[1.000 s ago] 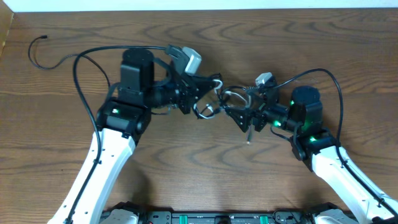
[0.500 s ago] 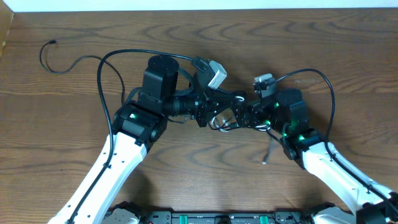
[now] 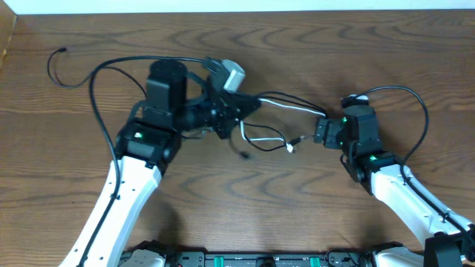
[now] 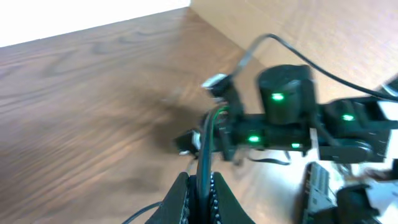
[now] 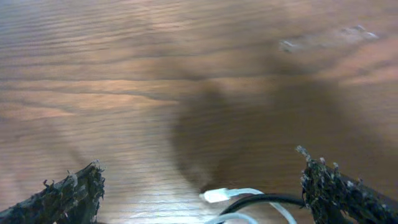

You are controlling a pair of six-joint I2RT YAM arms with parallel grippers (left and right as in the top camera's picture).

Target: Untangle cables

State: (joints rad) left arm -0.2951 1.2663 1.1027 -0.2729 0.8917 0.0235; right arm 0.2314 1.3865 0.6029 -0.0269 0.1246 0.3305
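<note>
Cables [image 3: 284,104] clamped in L end effector [image 4: 199,186], R end effector [image 5: 199,165] spread.

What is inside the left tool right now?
The left tool is shut on a dark cable that runs out toward the right arm. Whether the white cable is pinched in there too is hidden by the pads.

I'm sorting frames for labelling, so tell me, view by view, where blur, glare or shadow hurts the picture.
Overhead: sharp and evenly lit, the cables read clearly. Left wrist: soft all over, the right arm smeared, top-left corner blown out white. Right wrist: wood grain blurred, a broad dark shadow mid-frame, glare on the table beside the white plug.
</note>
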